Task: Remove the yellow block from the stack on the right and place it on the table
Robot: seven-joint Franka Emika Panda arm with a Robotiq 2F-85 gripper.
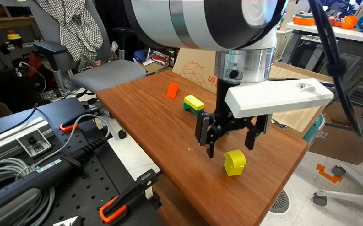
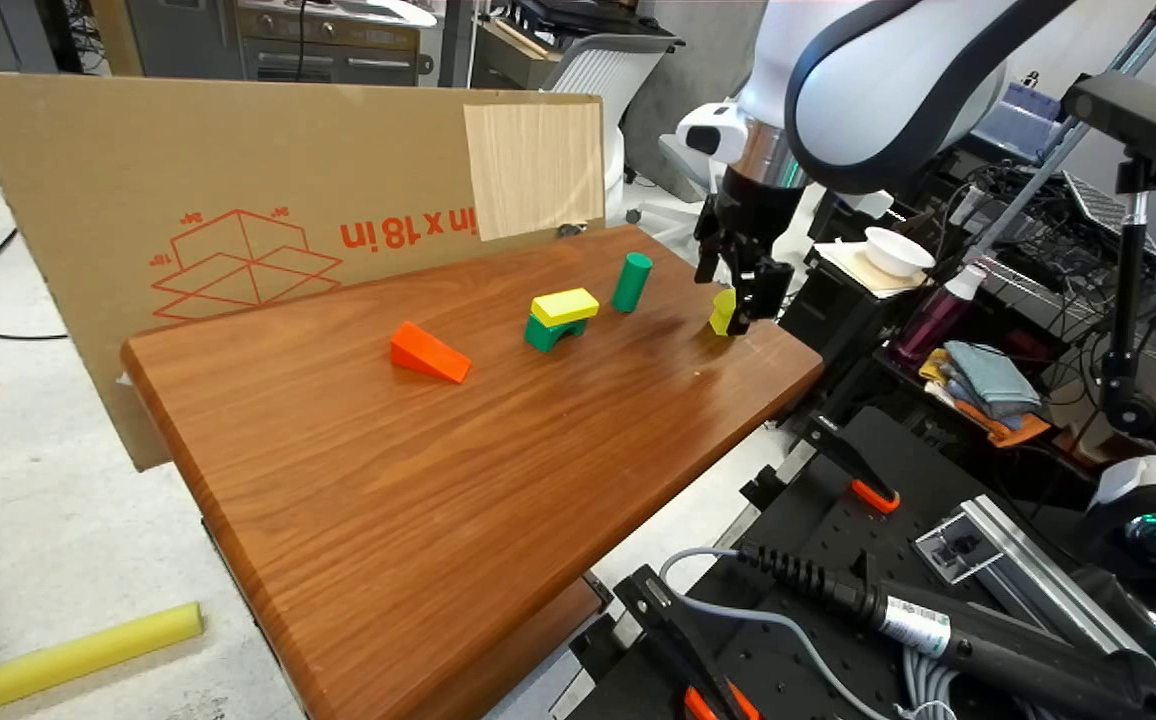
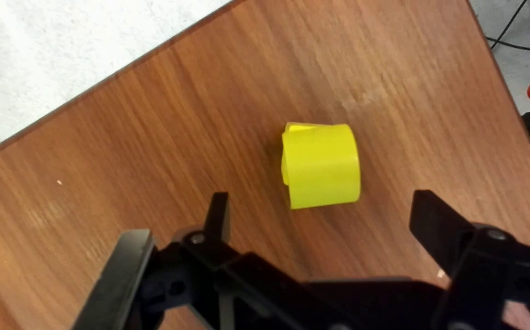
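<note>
Yel stack (image 1: 235, 164) w/ open room btwn it & tbl (image 1: 156, 119) edges

Cardboard sheet (image 2: 338, 165): "in x 18 in", upside down. Silver wrist collar (image 1: 247, 66): possibly "X6", too small for certainty.

Green cylinder (image 2: 631, 282): mostly hidden by the gripper (image 1: 230, 147) in an exterior view.
Lower yellow block (image 1: 234, 170): nearly all is covered by the upper yellow block (image 3: 322, 167) in the wrist view.
Table (image 2: 388, 480): is cut off by the bottom edge in both exterior views.
Arm (image 1: 194, 23): cropped at the top in both.
Label (image 2: 916, 626): print cannot be read.
</note>
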